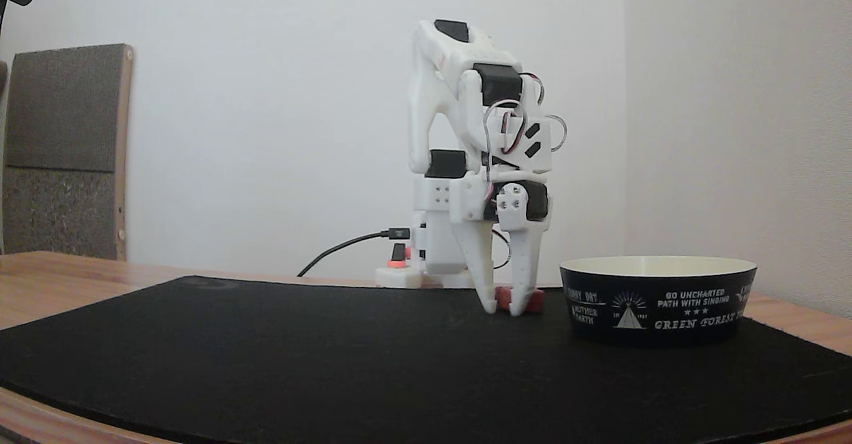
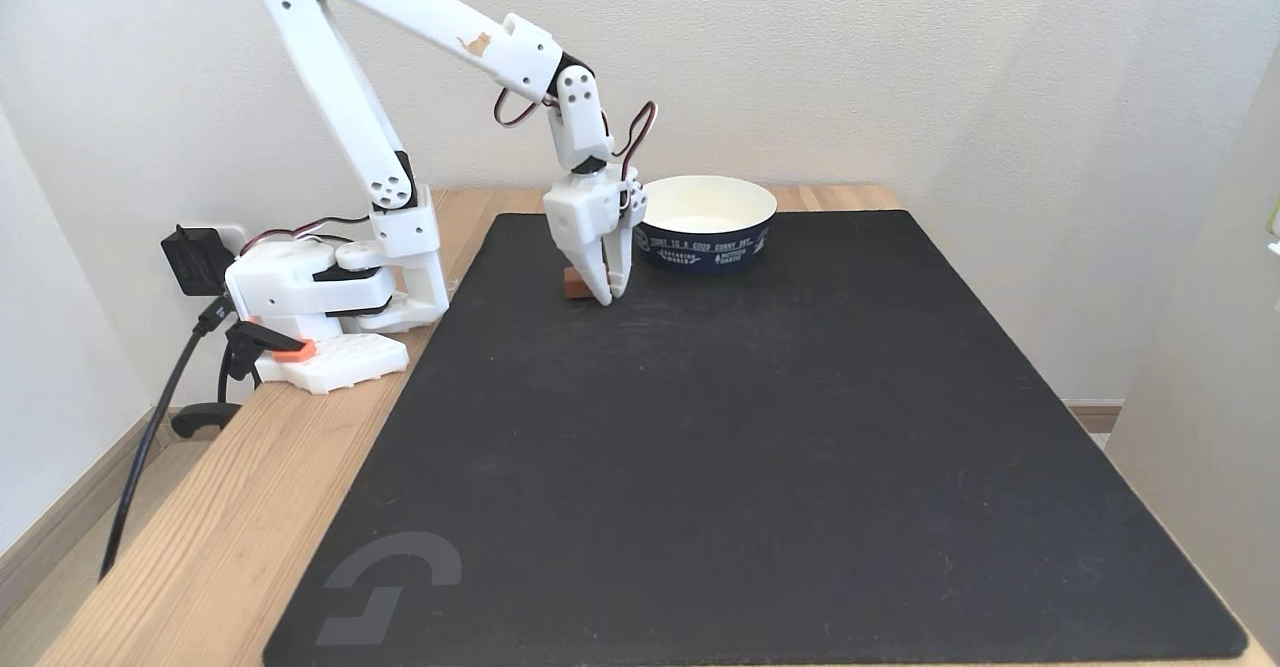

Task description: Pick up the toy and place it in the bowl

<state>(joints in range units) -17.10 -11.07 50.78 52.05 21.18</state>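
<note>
We are bringing our gripper (image 1: 504, 309) down by the toy (image 1: 506, 293) on the black mat (image 2: 760, 427), fingers narrowly parted and just past it, though contact is unclear, with lifting and dropping into the nearby bowl (image 1: 655, 311) remaining.

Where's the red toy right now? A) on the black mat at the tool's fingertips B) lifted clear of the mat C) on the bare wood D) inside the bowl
A: the toy sits on the black mat at the tool tips, beside the bowl, not in it.
</note>
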